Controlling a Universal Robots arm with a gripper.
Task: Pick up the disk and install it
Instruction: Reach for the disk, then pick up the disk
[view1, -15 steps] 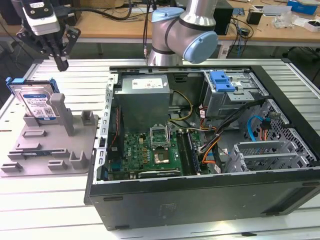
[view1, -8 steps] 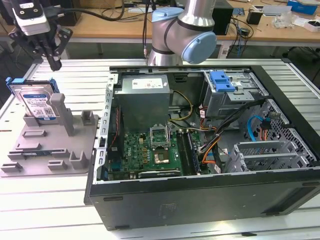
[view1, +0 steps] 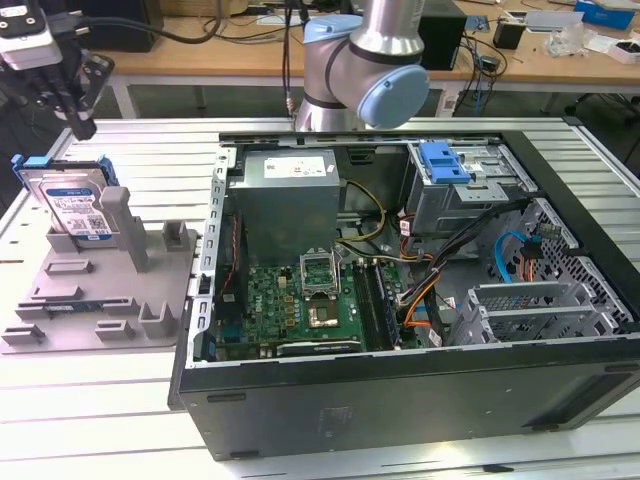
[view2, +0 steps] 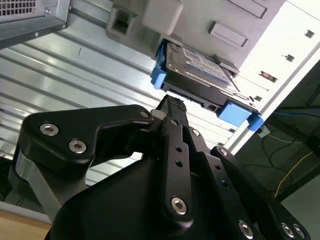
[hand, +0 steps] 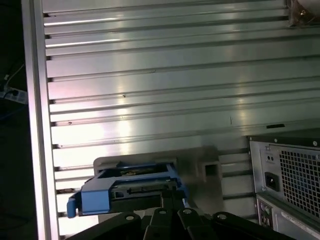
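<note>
Gripper (view1: 72, 120) hangs just above the disk (view1: 73, 200), clear gap between them in the exterior view. Not gripping it. Jaws: shut, with nothing between them.

Disk is not installed. It stands on edge, leaning back, in a grey plastic fixture (view1: 120, 290) on the worktop (view1: 100, 410), near the worktop's edge on the exterior view's left, toward the far corner. Blue-and-white label faces the camera, blue rails on its side edges.

Second wrist view: gripper (view2: 172, 105) points at the upper edge of the disk (view2: 200, 65), tip close to it between the two blue rail ends. Contact can't be confirmed there. First wrist view: disk (hand: 135, 189) seen edge-on just past the gripper links, slotted aluminium worktop (hand: 150, 90) behind it.

Open computer case (view1: 400, 410) lies on its side mid-worktop, just beside the fixture. Inside: grey power supply (view1: 285, 190) at the far side, motherboard (view1: 300, 300) below it, metal drive cage with a blue latch (view1: 445, 160) toward the far corner on the exterior view's right. Arm (view1: 360, 60) stands at the worktop's far edge behind the case.
</note>
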